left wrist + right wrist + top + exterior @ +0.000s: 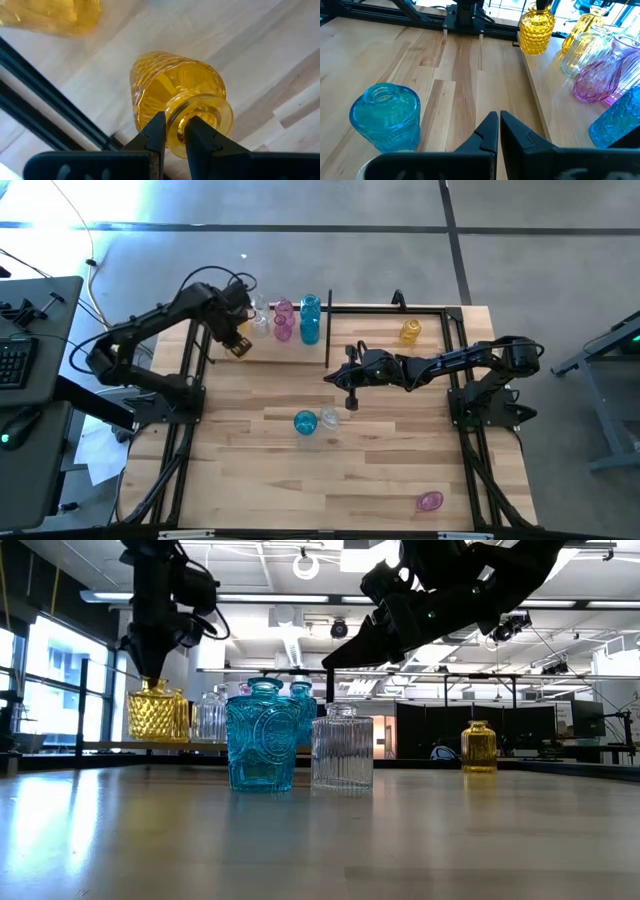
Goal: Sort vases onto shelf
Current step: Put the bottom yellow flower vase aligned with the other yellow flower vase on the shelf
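**A:** Glare and clutter first. What is hard to read on the low black metal-rod shelf (330, 308)?

**B:** From above, the vases on it run together. A clear ribbed glass vase (262, 322) nearly vanishes against the pale plank, and the left gripper (238, 340) covers most of the faceted yellow glass jar (172, 100) it holds. In the low view the arm's body is cut off overhead.

**A:** How does that grip look?

**B:** In the left wrist view its two dark fingers (156, 131) pinch the jar's thick rim, one inside the neck and one outside. The jar stands at the shelf's left end, beside the frame rod.

**A:** And the other vases?

**B:** All translucent. A pink bulbous glass vase (283, 320) and a tall teal-blue glass vase (310, 318) stand left of the shelf's upright divider rod (328, 330). A small yellow glass bottle (411, 331) stands alone on the table, right of the shelf. In front of the shelf, on the open pale wood table (250, 470), a squat teal-blue embossed jar (305, 422) stands touching or just beside a clear ribbed jar (329, 418). A pink vase (430, 501) lies well away, near the table's front edge.

**A:** The right gripper (350, 392)?

**B:** Clenched on nothing, it hovers in front of the shelf, above those two jars.

**A:** Any writing?

**B:** The teal jar carries a raised medallion; I cannot read any lettering.
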Robot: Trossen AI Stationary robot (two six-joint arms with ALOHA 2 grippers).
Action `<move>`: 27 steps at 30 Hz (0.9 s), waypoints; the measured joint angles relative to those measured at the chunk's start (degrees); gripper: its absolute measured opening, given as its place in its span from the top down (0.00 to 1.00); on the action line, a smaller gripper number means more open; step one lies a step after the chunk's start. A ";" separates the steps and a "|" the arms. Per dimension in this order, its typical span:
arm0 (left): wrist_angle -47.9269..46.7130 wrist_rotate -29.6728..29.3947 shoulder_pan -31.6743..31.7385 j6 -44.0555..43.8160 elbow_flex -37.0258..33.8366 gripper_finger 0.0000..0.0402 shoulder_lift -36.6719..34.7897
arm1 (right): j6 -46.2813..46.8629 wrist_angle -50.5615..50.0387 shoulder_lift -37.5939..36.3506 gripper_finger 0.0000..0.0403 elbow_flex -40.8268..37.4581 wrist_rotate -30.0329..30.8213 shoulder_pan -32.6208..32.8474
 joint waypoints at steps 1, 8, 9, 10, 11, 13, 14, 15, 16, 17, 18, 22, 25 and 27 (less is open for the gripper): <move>0.34 0.36 0.66 0.55 0.13 0.91 0.43 | 0.00 -0.01 0.00 1.00 0.00 0.00 0.00; 1.24 1.50 2.94 2.52 0.28 0.90 1.58 | 0.00 -0.02 0.00 1.00 0.00 -0.01 -0.01; 1.47 1.35 3.10 2.58 0.25 0.89 1.51 | 0.00 -0.02 0.00 1.00 0.00 -0.02 0.00; 1.77 1.03 3.24 2.85 0.17 0.86 1.45 | 0.00 -0.02 0.00 1.00 0.00 -0.02 0.00; 1.86 0.65 3.37 2.89 0.18 0.84 1.45 | 0.00 -0.02 0.00 1.00 0.00 0.00 0.00; 1.78 0.43 3.79 2.93 0.52 0.80 1.60 | -0.01 -0.02 0.00 1.00 0.00 0.00 -0.01; 1.78 0.42 4.02 2.93 0.85 0.78 1.60 | 0.00 -0.02 0.00 1.00 0.00 0.00 0.00; 1.91 0.43 4.10 3.05 1.22 0.77 1.55 | -0.01 -0.02 0.00 1.00 -0.01 0.00 -0.01; 1.96 0.40 4.25 3.39 1.54 0.76 1.52 | -0.01 -0.02 0.00 1.00 0.00 -0.01 0.00; 1.89 0.35 4.32 3.59 1.83 0.76 1.52 | 0.00 -0.04 0.00 1.00 -0.02 0.00 0.00; 1.79 -0.02 4.32 3.88 2.18 0.75 1.54 | 0.00 -0.02 0.00 1.00 0.00 0.00 -0.01; 1.38 -1.86 4.30 4.08 3.77 0.73 1.52 | 0.00 -0.03 0.00 1.00 0.00 -0.02 0.00; 0.84 -2.78 4.30 4.46 4.87 0.71 1.52 | 0.00 -0.04 0.00 1.00 0.00 0.00 0.00; -0.13 -5.14 4.28 5.31 5.64 0.70 1.52 | 0.00 -0.04 0.00 1.00 0.00 -0.02 0.00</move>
